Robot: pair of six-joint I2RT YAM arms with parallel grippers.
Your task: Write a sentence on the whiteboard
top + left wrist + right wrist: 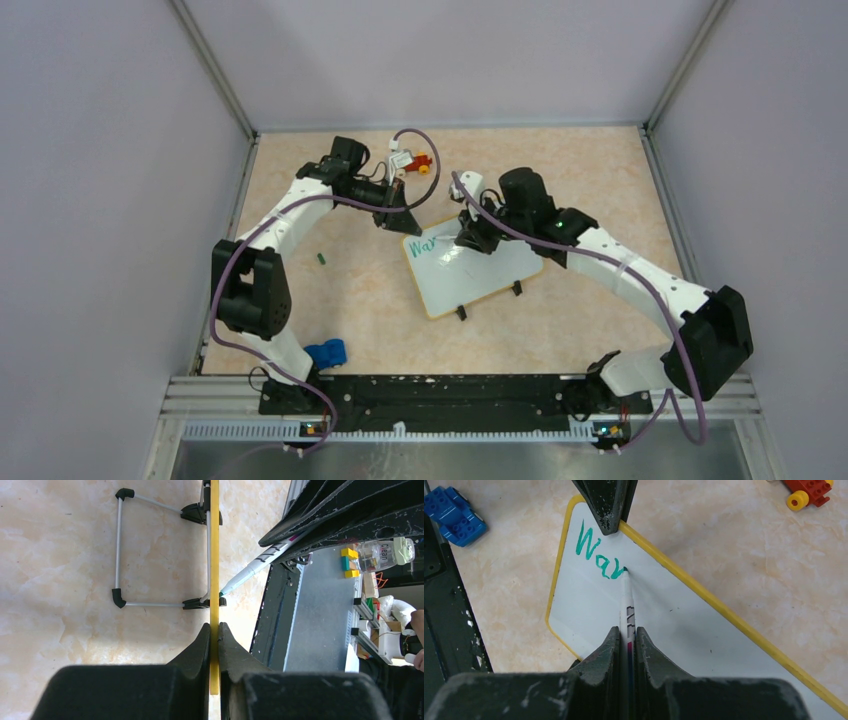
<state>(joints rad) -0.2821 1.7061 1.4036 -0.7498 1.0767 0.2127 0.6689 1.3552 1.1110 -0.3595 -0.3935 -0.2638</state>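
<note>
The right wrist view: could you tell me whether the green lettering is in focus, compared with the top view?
Right wrist: the green lettering is crisp and evenly lit on the whiteboard; top external: it is small and slightly fuzzy, though readable.

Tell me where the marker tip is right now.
In the right wrist view the marker, held by the right gripper, has its tip on the whiteboard at the end of the green lettering.

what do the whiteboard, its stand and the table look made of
Whiteboard: smooth, slightly glossy white face, likely coated board; yellow rim looks plastic.
Stand: thin silvery rod, probably metal, with black plastic-like or rubbery corner caps.
Table: matte beige marbled pattern, perhaps laminate.
</note>
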